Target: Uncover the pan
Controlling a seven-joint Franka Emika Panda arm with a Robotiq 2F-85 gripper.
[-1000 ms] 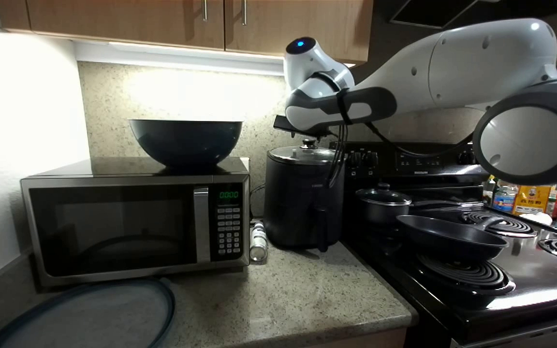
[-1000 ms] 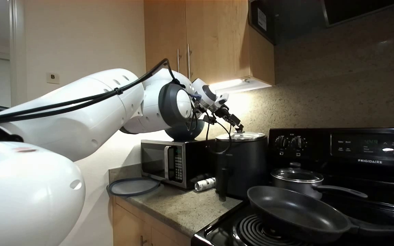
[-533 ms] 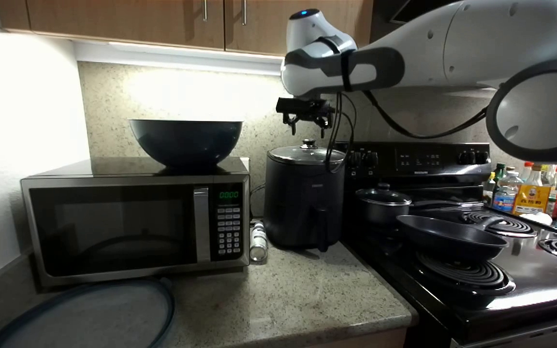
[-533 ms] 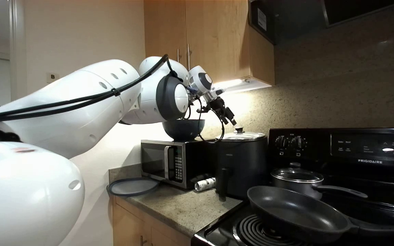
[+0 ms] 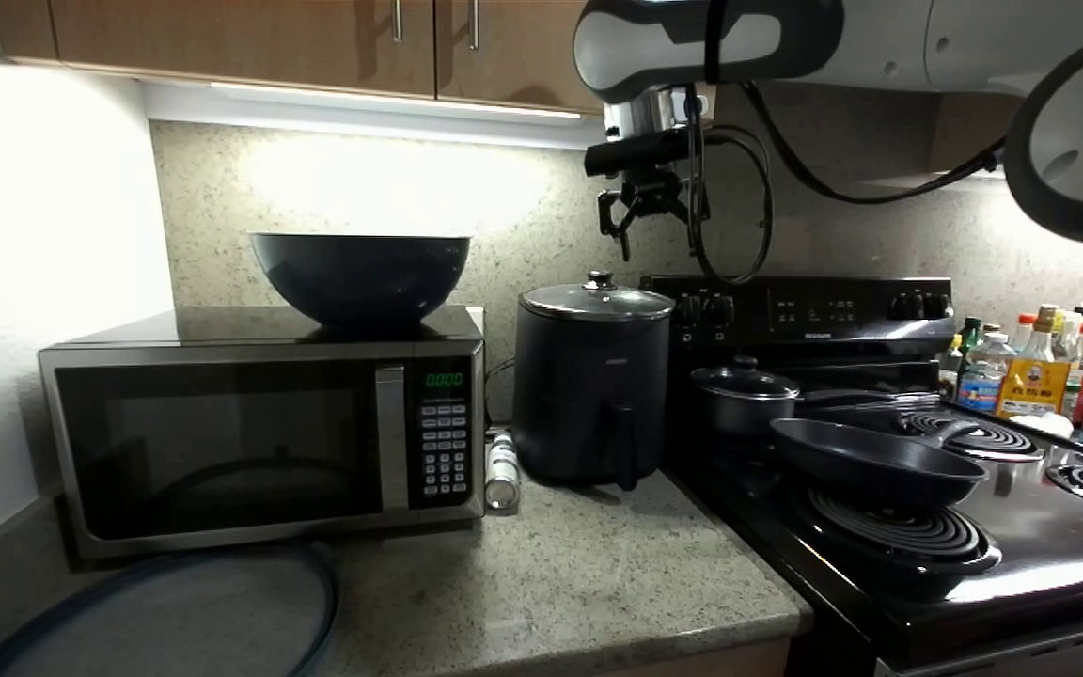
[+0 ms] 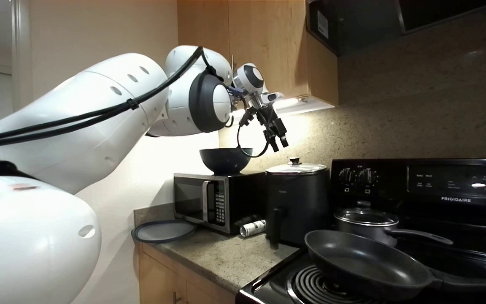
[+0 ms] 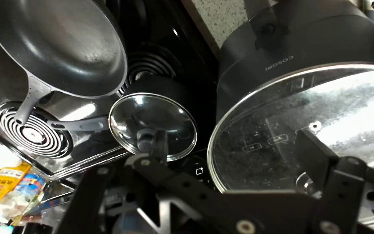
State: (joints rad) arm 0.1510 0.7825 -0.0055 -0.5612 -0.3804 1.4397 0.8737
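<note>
Grey-black and round, the shallow frying pan with low sloped sides sits partly over a black coil burner on the glossy black stove. It looks tilted; its bare, dark inner surface shows in the wrist view. Just beside it stands a small dark saucepan under a small round glass lid; reflections on the glass keep me from telling what is within.

On the speckled stone countertop, a tall black cylindrical air fryer bears a wide steel-rimmed glass lid, and the control icons show through the glass. What its basket holds is hidden. Next along is a steel-and-black microwave, door closed, window dark, with a deep dark blue bowl upright on top; both exterior views sit too low to show into that bowl.

Over the wide steel-rimmed glass lid, apart from its knob, hangs the black two-fingered gripper, its fingers spread well apart.
</note>
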